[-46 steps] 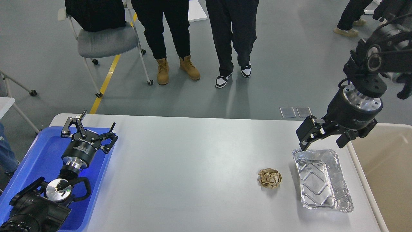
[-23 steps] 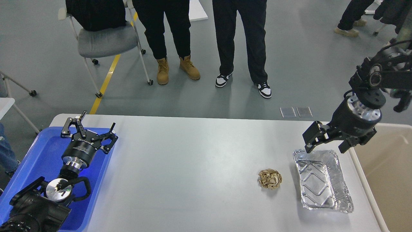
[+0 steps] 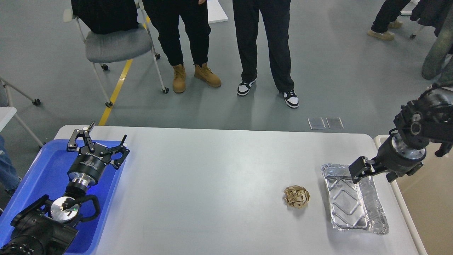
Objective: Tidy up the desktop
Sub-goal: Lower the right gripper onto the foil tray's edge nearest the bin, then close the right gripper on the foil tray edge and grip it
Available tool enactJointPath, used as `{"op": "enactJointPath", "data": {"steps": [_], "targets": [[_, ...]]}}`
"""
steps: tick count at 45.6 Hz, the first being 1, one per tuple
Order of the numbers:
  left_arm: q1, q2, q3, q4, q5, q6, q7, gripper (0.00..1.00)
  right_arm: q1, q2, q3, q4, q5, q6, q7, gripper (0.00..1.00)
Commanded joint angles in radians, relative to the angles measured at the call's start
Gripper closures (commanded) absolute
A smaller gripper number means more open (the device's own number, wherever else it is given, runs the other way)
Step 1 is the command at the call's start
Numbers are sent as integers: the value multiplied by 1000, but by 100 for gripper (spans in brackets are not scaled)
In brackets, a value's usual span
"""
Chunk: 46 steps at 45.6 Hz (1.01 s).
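White lettering printed on the black body of the left gripper, too small and blurred to read. No other readable text, labels, numbers or signs anywhere else, neither on the surface nor on the foil tray.

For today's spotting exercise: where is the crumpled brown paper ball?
In the head view, the paper ball lies on the desktop, right of centre, just left of the foil tray and apart from it.
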Motion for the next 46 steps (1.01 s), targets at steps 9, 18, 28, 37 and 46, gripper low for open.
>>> {"op": "enactJointPath", "data": {"steps": [9,18,28,37,46], "targets": [[0,0,0,0,0,0,0,0,-159,48,-5,-86,-85,-183,-4,0],[0,0,0,0,-2,0,0,0,-202,102,-6,-89,-85,-258,-5,0],[0,0,0,0,0,0,0,0,-249,122,-8,-141,-87,-281,-7,0],[-1,0,0,0,0,0,0,0,-280,134,-11,-181,-88,-311,-7,0],[0,0,0,0,-2,0,0,0,-302,136,-11,-199,-90,-318,-7,0]]}}
